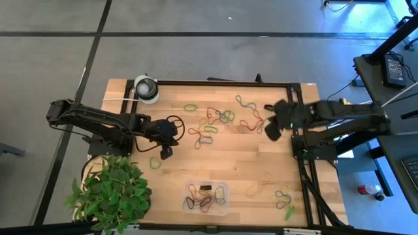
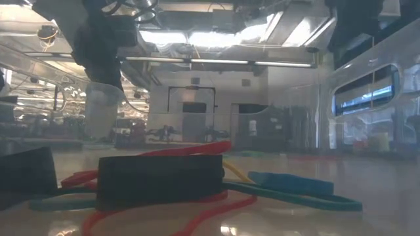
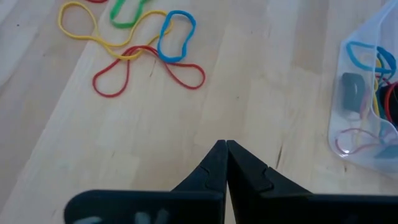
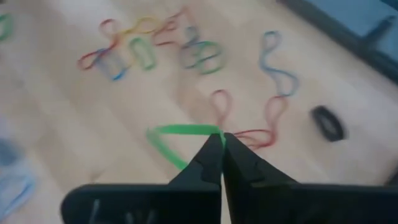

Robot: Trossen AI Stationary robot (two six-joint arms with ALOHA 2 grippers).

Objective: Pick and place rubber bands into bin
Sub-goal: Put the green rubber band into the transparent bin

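Rubber bands (image 1: 212,124) in red, green, yellow and blue lie scattered over the middle of the wooden table. More lie near the right front corner (image 1: 284,199). The clear bin (image 1: 225,202) sits near the front edge with several bands (image 1: 202,196) and a small black piece inside. My left gripper (image 1: 166,152) is shut over bare wood beside a green band (image 1: 155,163); in its wrist view the gripper (image 3: 225,146) holds nothing, with the bin (image 3: 367,143) off to one side. My right gripper (image 1: 270,128) hovers at the right of the scatter, shut on a green band (image 4: 177,134). My right gripper (image 4: 222,138) pinches the green rubber band at one end of its loop (image 4: 212,130) between the two fingertips, coming from above. The rest of the loop (image 4: 163,144) spreads out from the tips and looks raised above the bands lying on the wood.
A round white-and-grey object (image 1: 146,88) stands at the far left corner. A potted plant (image 1: 111,192) covers the near left corner. A small black ring (image 4: 328,122) lies near the right gripper. Bare wood lies between the scatter and the bin.
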